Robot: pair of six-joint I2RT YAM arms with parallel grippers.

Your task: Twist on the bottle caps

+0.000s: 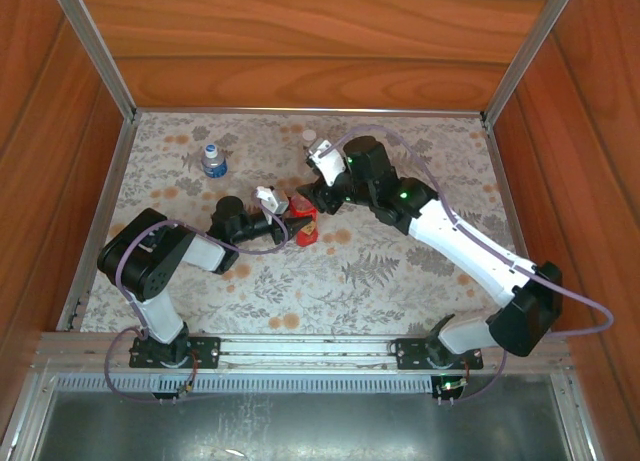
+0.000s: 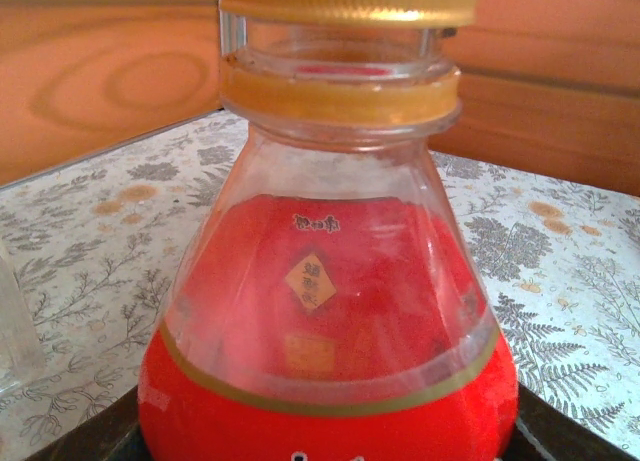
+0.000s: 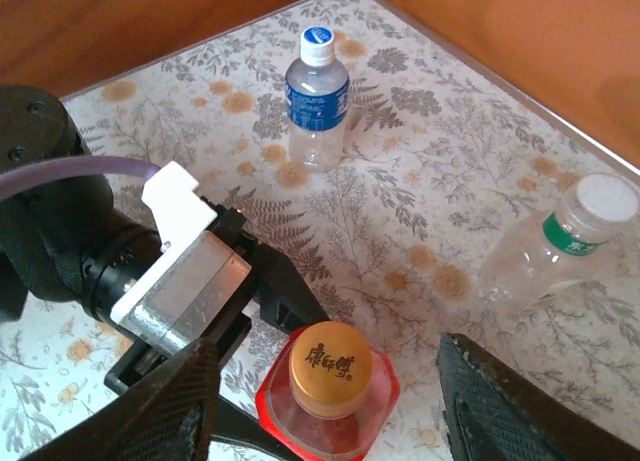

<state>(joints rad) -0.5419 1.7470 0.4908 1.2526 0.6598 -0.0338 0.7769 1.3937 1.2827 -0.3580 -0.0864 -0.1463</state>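
Note:
My left gripper (image 1: pixel 288 219) has its fingers around the body of the red bottle (image 1: pixel 305 226), which stands upright on the table. The bottle's clear shoulder and red body (image 2: pixel 330 311) loom close in the left wrist view. An orange cap (image 3: pixel 331 366) sits on its neck. My right gripper (image 3: pixel 325 381) hovers above it, open, with one finger (image 3: pixel 170 406) left of the cap and the other well off to the right, neither touching. The short clear bottle with a blue label (image 3: pixel 317 101) stands capped at the back. The slim clear bottle (image 3: pixel 545 251) carries a white cap (image 3: pixel 606 199).
The floral table cover (image 1: pixel 400 271) is walled by wooden panels at the back and both sides. The blue-label bottle (image 1: pixel 214 161) stands at the back left; the slim bottle (image 1: pixel 310 139) stands just behind my right wrist. The left arm's wrist camera (image 3: pixel 185 271) lies close under my right gripper.

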